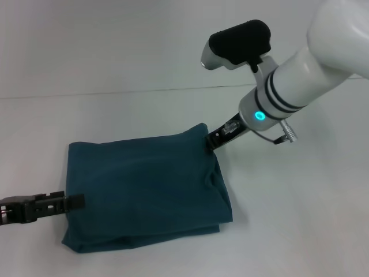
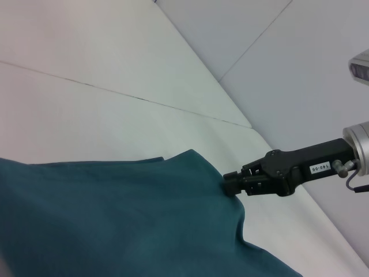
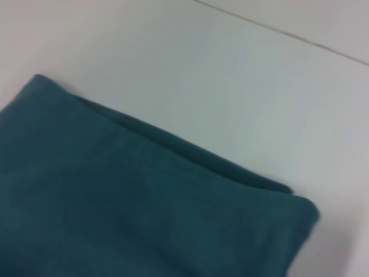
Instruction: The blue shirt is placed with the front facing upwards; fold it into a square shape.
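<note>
Blue shirt (image 1: 144, 190), folded into a near-square, lies lower centre on the table (image 1: 300, 219). Right gripper (image 1: 212, 140) pinches its upper-right corner; left gripper (image 1: 75, 201) meets the left edge, fingers' state unclear, probably squaring the fold.
</note>
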